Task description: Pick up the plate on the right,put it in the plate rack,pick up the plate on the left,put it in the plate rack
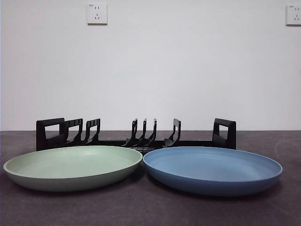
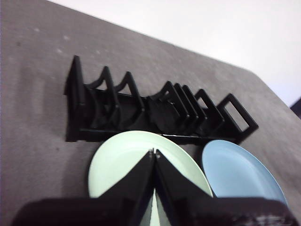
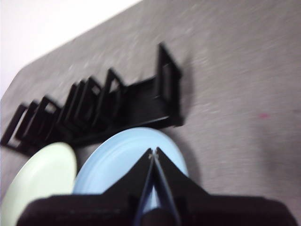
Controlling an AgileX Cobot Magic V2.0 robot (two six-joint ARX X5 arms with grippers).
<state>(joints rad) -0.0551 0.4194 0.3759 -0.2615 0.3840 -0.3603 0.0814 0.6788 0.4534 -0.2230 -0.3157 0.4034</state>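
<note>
Two plates lie flat on the dark table in front of the plate rack. The blue plate is on the right, the pale green plate on the left, and their rims nearly touch. The black rack stands empty behind them. My left gripper hovers shut above the green plate, with the blue plate and the rack beyond it. My right gripper hovers shut above the blue plate, beside the green plate and the rack. Neither gripper shows in the front view.
A white wall with two power sockets stands behind the table. The grey table top extends in front of the plates and to both sides of the rack.
</note>
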